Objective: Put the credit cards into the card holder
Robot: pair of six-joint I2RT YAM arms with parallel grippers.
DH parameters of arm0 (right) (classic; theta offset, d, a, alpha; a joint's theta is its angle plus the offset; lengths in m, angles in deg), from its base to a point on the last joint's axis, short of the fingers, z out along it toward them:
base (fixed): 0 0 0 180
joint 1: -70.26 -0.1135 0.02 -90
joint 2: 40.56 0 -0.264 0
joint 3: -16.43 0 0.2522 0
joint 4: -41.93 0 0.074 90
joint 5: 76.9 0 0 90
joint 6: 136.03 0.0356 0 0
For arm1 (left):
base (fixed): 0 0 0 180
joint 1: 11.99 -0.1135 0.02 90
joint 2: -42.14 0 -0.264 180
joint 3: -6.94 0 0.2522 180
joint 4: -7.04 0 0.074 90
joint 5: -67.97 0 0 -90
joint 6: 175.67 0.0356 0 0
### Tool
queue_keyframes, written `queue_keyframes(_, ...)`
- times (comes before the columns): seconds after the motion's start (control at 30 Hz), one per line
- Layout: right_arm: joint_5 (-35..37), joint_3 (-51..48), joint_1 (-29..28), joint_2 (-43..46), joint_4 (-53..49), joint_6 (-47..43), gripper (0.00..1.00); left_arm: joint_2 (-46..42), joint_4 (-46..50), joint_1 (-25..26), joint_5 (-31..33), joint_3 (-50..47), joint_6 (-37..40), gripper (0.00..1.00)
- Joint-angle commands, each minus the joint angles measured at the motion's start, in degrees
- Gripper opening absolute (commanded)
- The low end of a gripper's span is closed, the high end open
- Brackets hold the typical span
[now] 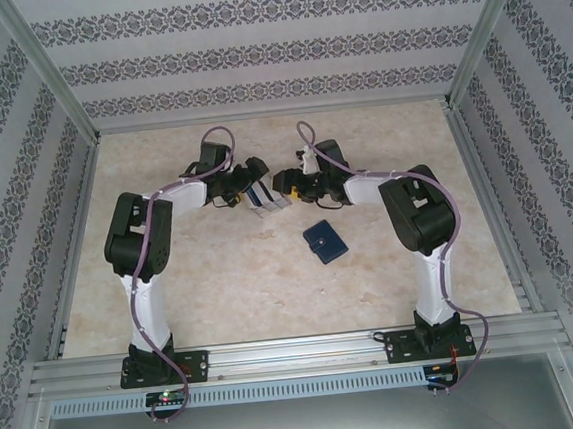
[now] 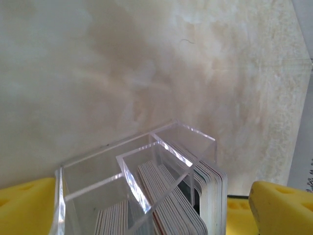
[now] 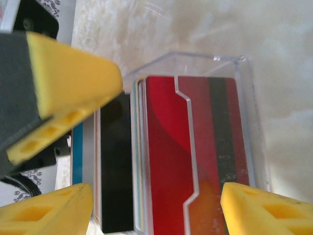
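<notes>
while wallet [image 1: 325,240] lies lower right, cards [image 3: 166,147] sit in case [image 2: 146,166].
left gripper [image 2: 154,198] gapes round it; right gripper [image 3: 156,205]: cannot tell.

Clear slotted plastic case [image 2: 146,166] runs off the bottom edge; thin red plastic card [image 3: 164,147] loses its lower end too, neighbours behind it just a blur.

Overhead from behind, wrist cameras close, sharing clear case [image 2: 186,132]

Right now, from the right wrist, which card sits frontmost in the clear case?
The red card with the dark stripe, behind the clear case's notched wall; the rest stack behind it.
</notes>
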State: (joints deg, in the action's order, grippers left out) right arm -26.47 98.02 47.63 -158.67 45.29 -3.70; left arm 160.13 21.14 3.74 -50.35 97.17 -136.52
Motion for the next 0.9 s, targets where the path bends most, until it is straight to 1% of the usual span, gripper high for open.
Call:
queue_keyframes(0.0, 0.0, -6.0, 0.3, 5.0, 5.8, 2.1, 0.70, 0.7, -4.1, 3.3, -4.3, 2.1, -1.0, 0.99)
queue_keyframes(0.1, 4.7, -11.7, 1.9, 10.5, 3.3, -0.7, 0.71, 1.2, -4.2, 4.9, -4.6, 3.0, -1.2, 0.99)
queue_keyframes(0.2, 8.6, -15.3, 4.2, 15.9, -2.9, -3.7, 0.72, 2.3, -3.7, 4.9, -5.5, 4.3, -2.6, 0.99)
queue_keyframes(0.3, 13.5, -16.6, 5.0, 21.3, -13.2, -9.3, 0.73, 1.6, -1.5, 4.8, -5.4, 5.4, -0.7, 1.00)
queue_keyframes(0.4, 21.1, -16.4, 3.6, 25.8, -25.3, -15.6, 0.76, 0.2, 1.7, 3.8, -5.0, 6.4, 1.0, 1.00)
queue_keyframes(0.47, 24.2, -16.9, 2.7, 28.2, -31.4, -17.9, 0.77, -2.0, 3.4, 2.5, -4.4, 5.4, 1.8, 1.00)
queue_keyframes(0.53, 24.7, -18.5, 2.0, 29.9, -33.6, -19.1, 0.78, -4.7, 5.9, 1.3, -2.8, 4.2, 4.0, 1.00)
queue_keyframes(0.63, 22.2, -19.9, 0.7, 30.5, -35.5, -19.4, 0.79, -10.1, 9.5, 0.0, -0.2, 1.1, 7.0, 0.99)
queue_keyframes(0.73, 21.3, -20.9, -1.5, 30.4, -36.1, -19.3, 0.79, -15.8, 13.8, -0.7, 1.7, -2.5, 10.4, 1.00)
queue_keyframes(0.8, 22.7, -21.3, -2.8, 30.0, -36.6, -19.8, 0.79, -18.6, 18.2, -0.8, 3.9, -3.9, 13.0, 0.99)
queue_keyframes(0.87, 26.0, -20.4, -4.1, 28.7, -38.8, -20.8, 0.79, -21.4, 22.0, -0.7, 6.2, -5.3, 13.8, 1.00)
